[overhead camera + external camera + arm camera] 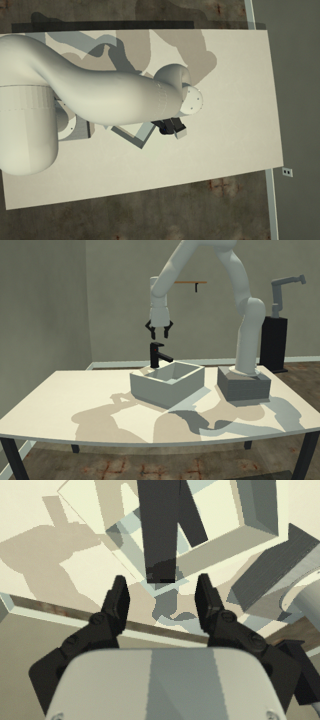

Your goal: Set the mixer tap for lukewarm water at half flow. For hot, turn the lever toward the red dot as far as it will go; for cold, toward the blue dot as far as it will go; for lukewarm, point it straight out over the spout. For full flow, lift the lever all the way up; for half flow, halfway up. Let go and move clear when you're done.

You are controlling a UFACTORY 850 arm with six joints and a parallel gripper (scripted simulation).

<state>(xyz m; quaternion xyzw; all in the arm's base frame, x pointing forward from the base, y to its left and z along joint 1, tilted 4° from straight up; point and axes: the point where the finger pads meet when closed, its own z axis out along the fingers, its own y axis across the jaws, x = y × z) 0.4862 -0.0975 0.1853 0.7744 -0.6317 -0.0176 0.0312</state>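
A black mixer tap (154, 357) stands at the back corner of a grey square basin (165, 392) (128, 137) (252, 532). Its lever (157, 344) (159, 530) lies low on top and points the same general way as the spout (165, 358) (194, 520). A red dot (155, 349) shows on the tap body. My gripper (159, 337) (161, 586) is open and empty. It hangs fingers down a little above the lever, apart from it. In the top view the arm hides part of the tap, and the rest shows beside the gripper's black body (171, 125).
The basin sits near the middle of a cream table (64, 395) (219, 129). My arm's grey base block (242, 388) stands right of the basin. A second grey arm on a black pedestal (273, 343) stands off the table at the back right.
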